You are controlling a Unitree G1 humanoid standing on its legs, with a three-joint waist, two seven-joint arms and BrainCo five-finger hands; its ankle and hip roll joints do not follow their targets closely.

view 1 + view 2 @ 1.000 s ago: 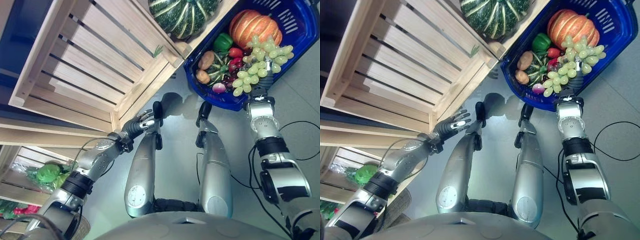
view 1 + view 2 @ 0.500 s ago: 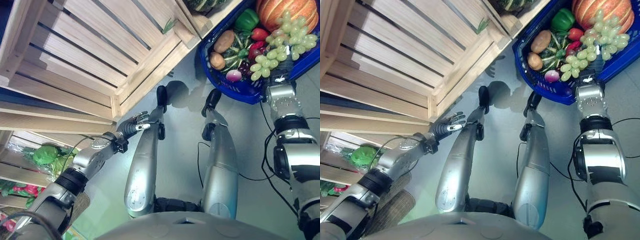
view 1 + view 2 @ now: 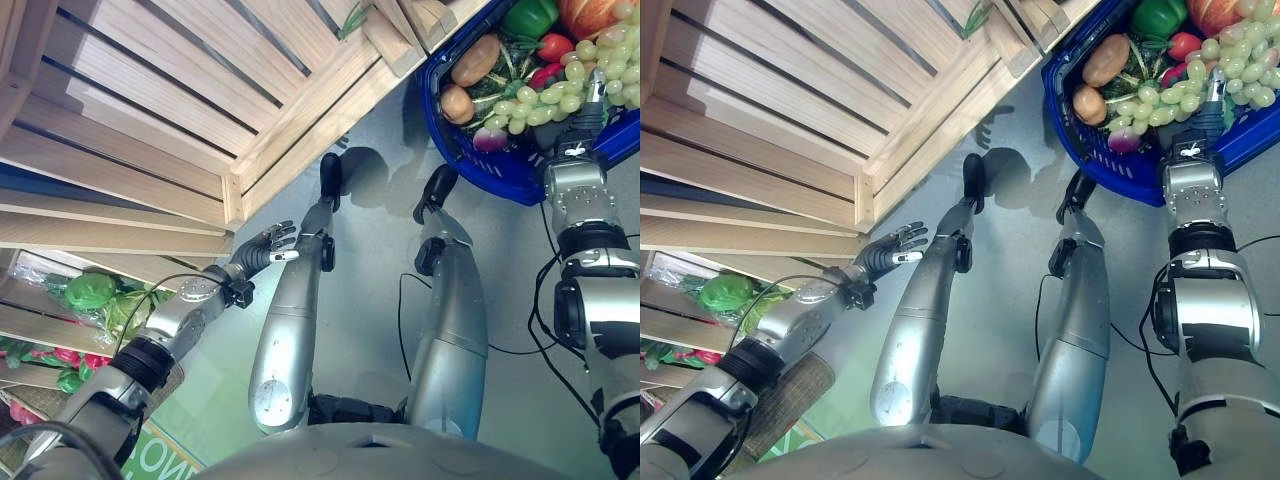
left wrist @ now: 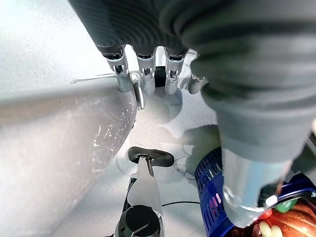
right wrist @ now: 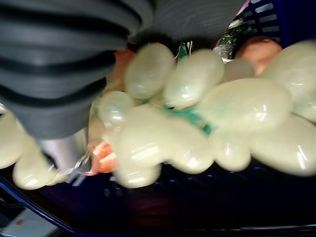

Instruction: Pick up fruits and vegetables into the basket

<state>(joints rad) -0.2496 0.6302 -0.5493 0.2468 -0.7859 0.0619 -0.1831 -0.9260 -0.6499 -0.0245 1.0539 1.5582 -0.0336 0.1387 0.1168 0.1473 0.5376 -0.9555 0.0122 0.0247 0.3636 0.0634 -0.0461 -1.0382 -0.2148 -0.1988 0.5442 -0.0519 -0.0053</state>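
The wooden crates [image 3: 170, 90] stand as a slatted stack well to the left of the blue basket [image 3: 500, 170], and this basket serves as the reference landmark below. A lower crate shelf [image 3: 60, 330], further left of the basket and beneath the stack, holds bagged green vegetables [image 3: 95, 295] and a red item [image 3: 45, 357]. The basket, at the far right of the head views above a grey floor [image 3: 370, 250], already carries an orange pumpkin [image 3: 1220, 12], a green pepper [image 3: 528, 16], two potatoes [image 3: 475, 62], a red tomato [image 3: 555, 46] and a cluster of green grapes [image 3: 1240, 65]. The right hand [image 3: 1210, 100] is at the basket's near rim, among the grapes; its fingers are buried in the cluster, so it cannot be told whether they are clasped or released. The grapes lie against the produce inside the basket. The left hand [image 3: 262, 245] hangs well left of the basket, beside the crate corner, fingers spread and relaxed, holding nothing. Judged step: depositing the grapes in the basket. The next move probably calls for freeing the right hand without dragging the cluster out, then directing the left hand toward the bagged vegetables on the lower shelf. The floor is smooth and pale grey; the setting resembles a produce stall.
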